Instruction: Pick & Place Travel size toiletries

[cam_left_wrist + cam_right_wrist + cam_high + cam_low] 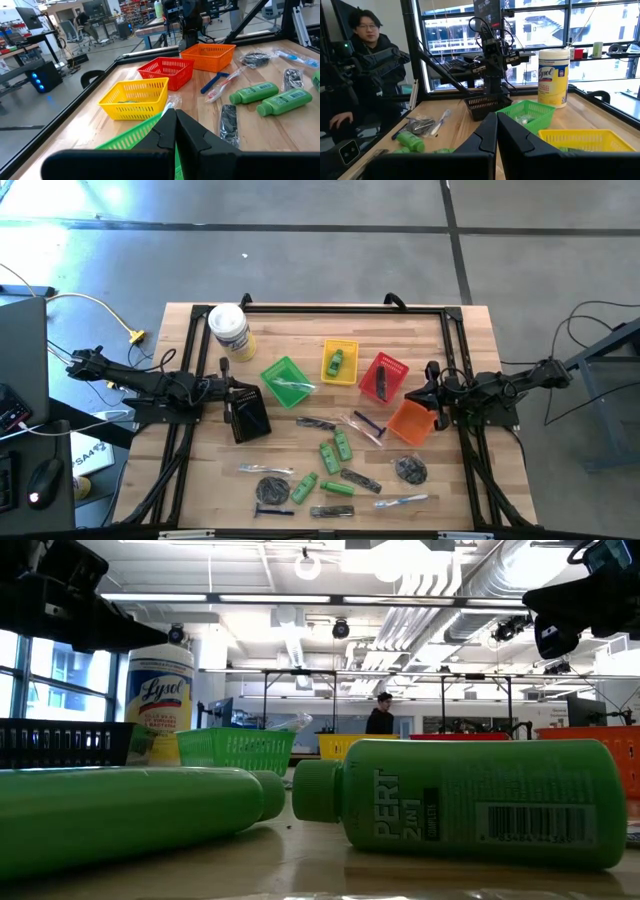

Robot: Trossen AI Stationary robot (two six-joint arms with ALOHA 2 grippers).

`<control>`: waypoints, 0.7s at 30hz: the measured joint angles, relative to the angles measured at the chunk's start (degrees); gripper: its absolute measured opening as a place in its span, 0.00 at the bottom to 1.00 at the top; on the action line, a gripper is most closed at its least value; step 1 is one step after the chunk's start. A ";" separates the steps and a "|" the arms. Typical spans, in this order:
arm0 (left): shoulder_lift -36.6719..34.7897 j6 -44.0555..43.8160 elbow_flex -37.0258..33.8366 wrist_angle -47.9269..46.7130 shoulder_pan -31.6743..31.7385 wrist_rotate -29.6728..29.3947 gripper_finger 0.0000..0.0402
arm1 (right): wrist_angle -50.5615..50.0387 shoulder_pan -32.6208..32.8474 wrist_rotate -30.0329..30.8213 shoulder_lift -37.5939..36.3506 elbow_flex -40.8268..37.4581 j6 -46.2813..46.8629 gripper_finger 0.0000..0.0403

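High view: my left gripper [232, 387] closed, empty, beside black basket [248, 418]; right gripper [432, 388] closed, empty, above orange basket [410, 422]; green bottles [336, 450] on table [300, 330].

Lysol jar [229, 330] at table [300, 330] back edge; seated person [367, 55] beyond.

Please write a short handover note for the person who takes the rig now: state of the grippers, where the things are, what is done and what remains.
Left gripper: shut, empty, above the black basket.
Right gripper: shut, empty, beside the orange basket.
Done: one green bottle in the yellow basket, a clear-wrapped piece in the green basket, a dark stick in the red basket.
Left: bottles, razors, discs and wrapped pieces loose on the table.
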 joint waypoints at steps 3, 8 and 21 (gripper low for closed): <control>0.00 0.00 0.00 0.00 0.00 0.00 0.00 | 0.00 0.00 0.00 0.00 0.00 0.02 0.01; 0.00 0.00 0.00 0.00 -0.01 0.00 0.00 | 0.00 0.00 -0.02 0.00 -0.02 0.28 0.01; 0.00 -0.01 0.00 0.00 0.00 0.00 0.00 | 0.00 0.00 -1.13 0.00 -0.04 1.31 0.01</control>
